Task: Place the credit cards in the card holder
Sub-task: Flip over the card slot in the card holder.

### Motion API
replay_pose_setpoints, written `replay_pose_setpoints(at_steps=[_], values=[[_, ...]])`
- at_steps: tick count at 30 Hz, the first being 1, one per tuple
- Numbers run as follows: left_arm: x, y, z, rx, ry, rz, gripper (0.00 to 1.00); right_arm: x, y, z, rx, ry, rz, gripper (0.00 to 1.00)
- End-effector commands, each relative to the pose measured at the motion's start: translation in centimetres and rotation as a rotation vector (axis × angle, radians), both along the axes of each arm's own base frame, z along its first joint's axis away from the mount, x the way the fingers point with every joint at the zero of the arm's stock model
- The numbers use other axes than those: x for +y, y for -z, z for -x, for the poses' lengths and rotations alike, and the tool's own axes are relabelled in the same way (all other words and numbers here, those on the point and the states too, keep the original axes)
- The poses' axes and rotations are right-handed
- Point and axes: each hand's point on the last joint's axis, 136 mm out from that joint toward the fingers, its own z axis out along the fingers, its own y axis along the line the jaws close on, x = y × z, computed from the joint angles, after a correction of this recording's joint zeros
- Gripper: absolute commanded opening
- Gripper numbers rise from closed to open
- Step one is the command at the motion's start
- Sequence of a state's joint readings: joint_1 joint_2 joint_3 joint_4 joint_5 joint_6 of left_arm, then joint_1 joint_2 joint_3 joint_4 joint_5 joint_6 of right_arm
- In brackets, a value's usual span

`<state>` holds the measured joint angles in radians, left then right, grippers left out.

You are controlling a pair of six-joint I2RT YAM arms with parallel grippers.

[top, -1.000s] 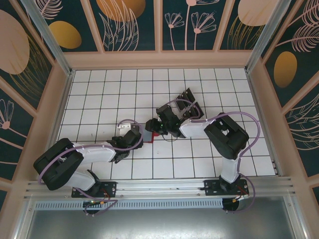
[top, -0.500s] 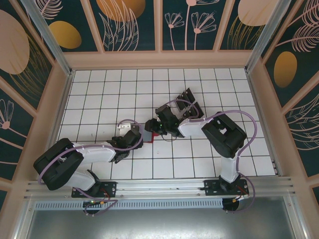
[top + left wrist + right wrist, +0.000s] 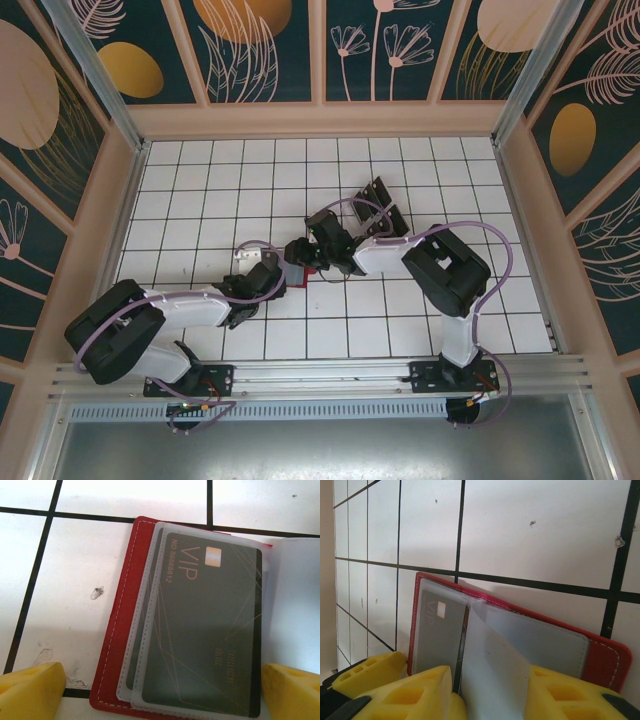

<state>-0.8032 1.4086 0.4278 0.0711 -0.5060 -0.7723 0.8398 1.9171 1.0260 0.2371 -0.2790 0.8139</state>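
Observation:
The red card holder lies open on the white tiles, and its clear sleeves hold a black credit card marked VIP. My left gripper hovers over it, open wide, with one yellow finger at each side. My right gripper is part open around one clear sleeve leaf, which stands upright between its fingers. The same card lies flat to the left of the leaf, and the red cover shows at the right. From above, both grippers meet at the card holder.
More dark cards stand tilted in a rack just behind the right arm. Peach-coloured walls enclose the tiled table, and an aluminium rail runs along the near edge.
The right arm has shifted slightly left, further over the card holder. The left arm has stayed where it was.

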Motion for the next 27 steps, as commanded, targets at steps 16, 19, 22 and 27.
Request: replay_pose_setpoints(at_steps=[16,19,22,27], values=[[2.0,-12.2,-0.5,-0.25,-0.122,0.201,0.98,5.4,-2.6,0.4,-0.026,-0.086,-0.056,0.41],[2.2,-13.0,-0.4,-0.264,-0.126,0.215,0.99,6.5,-1.7,0.1,-0.014,-0.095,-0.045,0.41],[2.4,-13.1,-0.3,-0.271,-0.133,0.221,0.99,7.2,-0.2,-0.4,0.001,-0.099,-0.025,0.41],[2.4,-12.8,-0.1,-0.262,-0.131,0.222,0.98,8.3,0.9,-0.8,0.018,-0.109,-0.017,0.41]])
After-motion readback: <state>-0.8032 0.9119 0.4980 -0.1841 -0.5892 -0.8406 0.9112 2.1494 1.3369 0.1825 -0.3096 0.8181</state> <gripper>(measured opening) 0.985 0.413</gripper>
